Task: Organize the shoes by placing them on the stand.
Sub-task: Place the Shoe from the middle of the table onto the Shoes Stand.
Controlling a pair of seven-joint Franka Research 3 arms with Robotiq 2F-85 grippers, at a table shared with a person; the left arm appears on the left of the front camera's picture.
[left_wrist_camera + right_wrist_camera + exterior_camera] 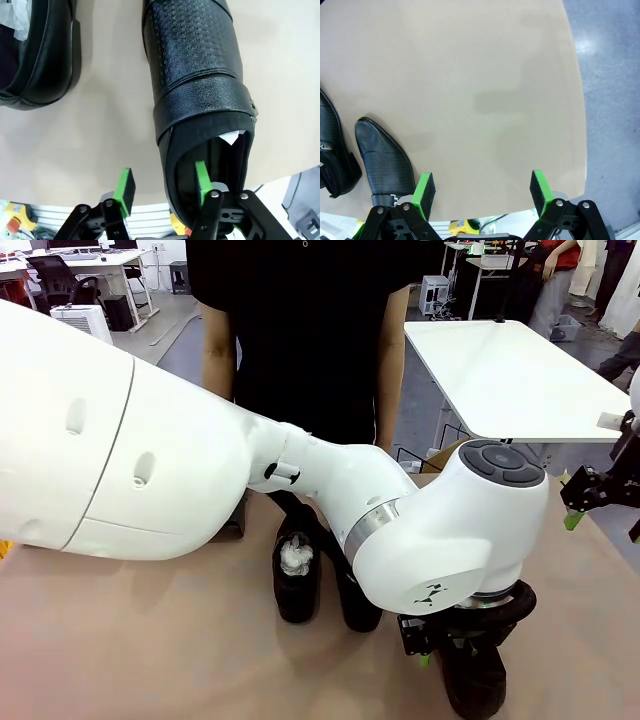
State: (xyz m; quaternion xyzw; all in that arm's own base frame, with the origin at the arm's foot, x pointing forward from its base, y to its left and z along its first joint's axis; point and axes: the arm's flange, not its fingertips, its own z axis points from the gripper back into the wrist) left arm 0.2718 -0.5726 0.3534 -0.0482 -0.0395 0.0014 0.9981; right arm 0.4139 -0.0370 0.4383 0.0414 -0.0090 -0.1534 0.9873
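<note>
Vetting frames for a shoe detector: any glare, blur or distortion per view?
Front view: even light; left arm looms large near the lens. Left wrist view: shoe sharp, soft sheen on the leather, no harsh glare. Right wrist view: table edge bows from the wide lens; faint shadows.

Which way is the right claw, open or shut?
Open: the right claw has green pads wide apart above the table, nothing between them.

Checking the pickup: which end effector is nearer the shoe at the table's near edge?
Left. The left end effector straddles the shoe's side wall; the right end effector hangs apart, open.
</note>
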